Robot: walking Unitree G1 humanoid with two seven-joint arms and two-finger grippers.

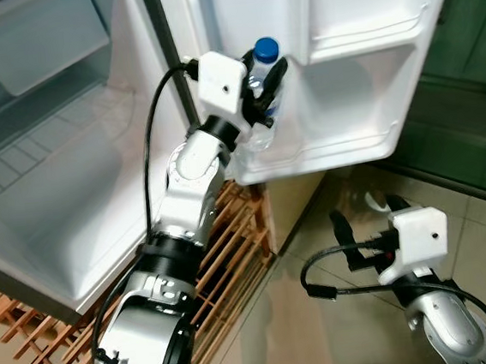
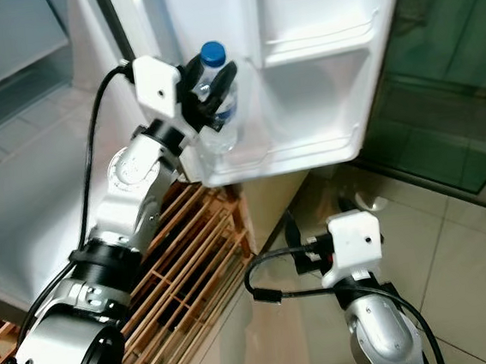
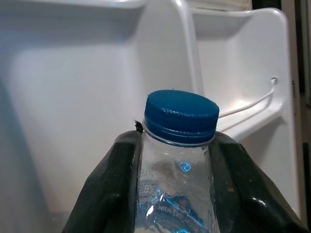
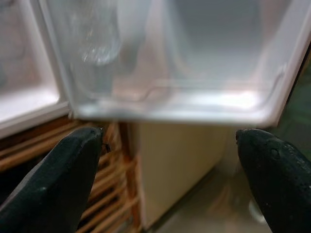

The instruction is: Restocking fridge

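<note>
Home kitchen corner: white fridge (image 1: 73,207) standing open, empty compartments, door shelf (image 1: 351,141) moulded in white plastic. Slatted wooden rack (image 1: 225,261) on the floor just beside it, glossy beige floor tiles (image 1: 292,332), dark green glass panel (image 1: 469,117) behind the door.

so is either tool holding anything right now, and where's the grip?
Left tool is shut on the water bottle, fingers clamping its upper body just under the blue cap, at the door shelf. Right tool is open and holds nothing.
</note>
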